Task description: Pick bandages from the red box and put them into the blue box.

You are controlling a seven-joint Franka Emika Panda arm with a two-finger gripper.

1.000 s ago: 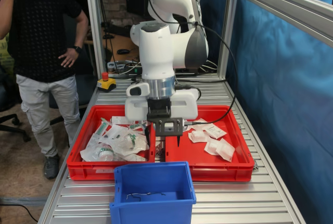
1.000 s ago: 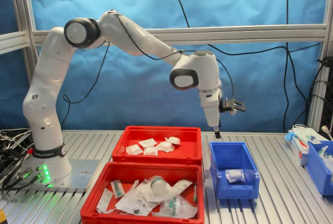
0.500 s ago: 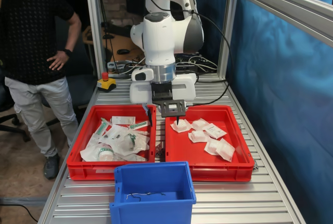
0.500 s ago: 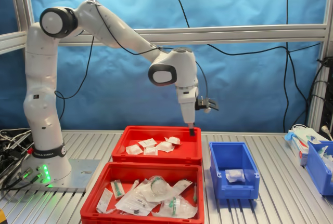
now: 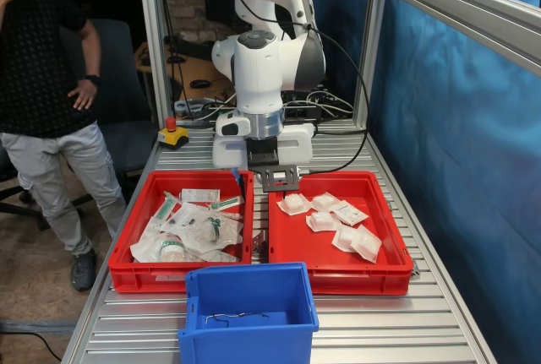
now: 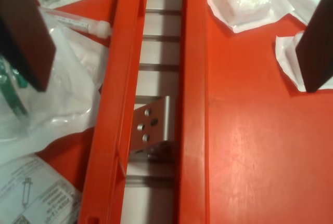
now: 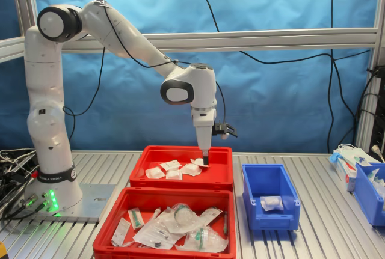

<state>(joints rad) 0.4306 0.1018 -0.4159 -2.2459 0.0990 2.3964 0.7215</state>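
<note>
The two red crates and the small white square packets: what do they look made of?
The shallow red crates look like moulded hard plastic, smooth with a slight sheen. The small white square packets look like thin sealed paper or film, puffy with soft padding inside; which one is unclear.

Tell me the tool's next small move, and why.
Probably shift the tool sideways until it is over the nearest small white square sealed packet in the shallow red plastic crate. The tool is open and empty, and it hangs above the gap between this crate and the twin red crate.
</note>
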